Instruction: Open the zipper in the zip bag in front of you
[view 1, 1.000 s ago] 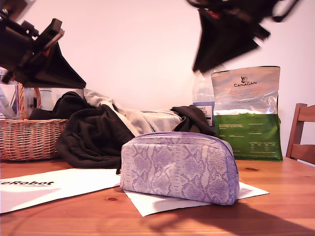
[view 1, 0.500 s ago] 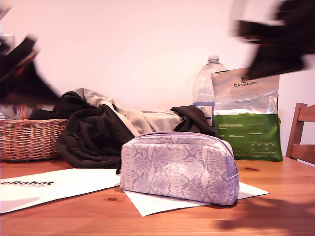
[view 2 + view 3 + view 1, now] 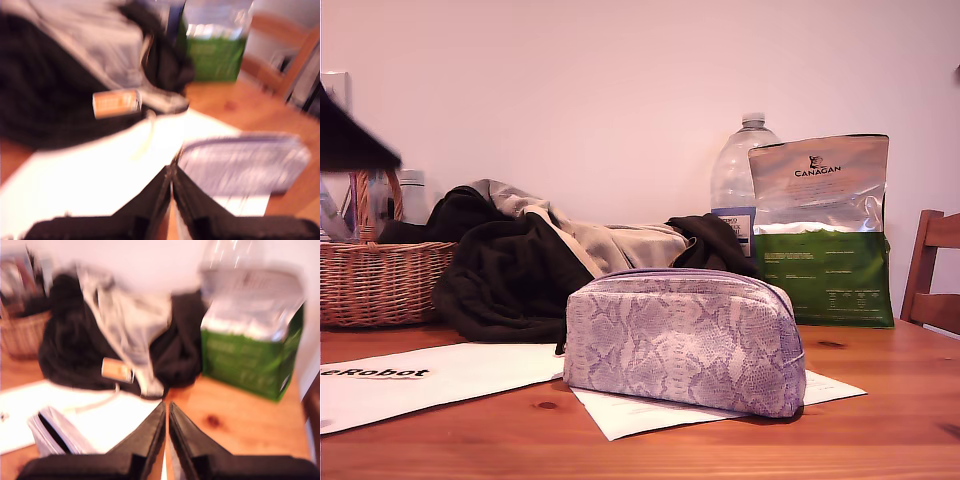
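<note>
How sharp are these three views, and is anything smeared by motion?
Exterior view: sharp; the lilac snakeskin-print zip bag and silver-and-green foil bag read crisply, only a dark shape at the exterior view's left edge is smeared. First wrist view: heavily motion-blurred, my first hand shut. Second wrist view: soft throughout, my second hand shut.

Zip bag (image 3: 685, 340) upright on white paper (image 3: 650, 412), zipper (image 3: 692, 272) along top; green foil bag (image 3: 823, 232) behind.
</note>
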### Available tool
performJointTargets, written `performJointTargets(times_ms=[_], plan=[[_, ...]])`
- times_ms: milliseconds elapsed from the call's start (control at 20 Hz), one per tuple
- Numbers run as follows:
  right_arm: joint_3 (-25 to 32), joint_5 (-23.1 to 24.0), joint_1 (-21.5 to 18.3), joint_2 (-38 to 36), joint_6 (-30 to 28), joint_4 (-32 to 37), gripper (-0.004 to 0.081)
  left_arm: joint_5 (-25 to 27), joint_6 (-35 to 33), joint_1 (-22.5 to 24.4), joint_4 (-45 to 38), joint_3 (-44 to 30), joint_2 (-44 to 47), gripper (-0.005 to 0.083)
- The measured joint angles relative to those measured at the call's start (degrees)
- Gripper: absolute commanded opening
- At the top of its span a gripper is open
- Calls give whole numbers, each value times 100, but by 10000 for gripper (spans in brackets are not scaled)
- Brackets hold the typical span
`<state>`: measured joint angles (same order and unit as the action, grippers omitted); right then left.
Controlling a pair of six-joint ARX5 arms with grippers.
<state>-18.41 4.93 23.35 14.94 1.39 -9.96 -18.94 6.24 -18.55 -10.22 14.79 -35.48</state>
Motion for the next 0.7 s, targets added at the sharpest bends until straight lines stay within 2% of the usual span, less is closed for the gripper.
performJointTargets(times_ms=[200,700], plan=[[0,2,0,-258,7,-516,-13,-4,2,-13,396,0,684,-18],[0,2,0,-256,7,-2205,-13,-2,2,-13,1567,0,726,-18]])
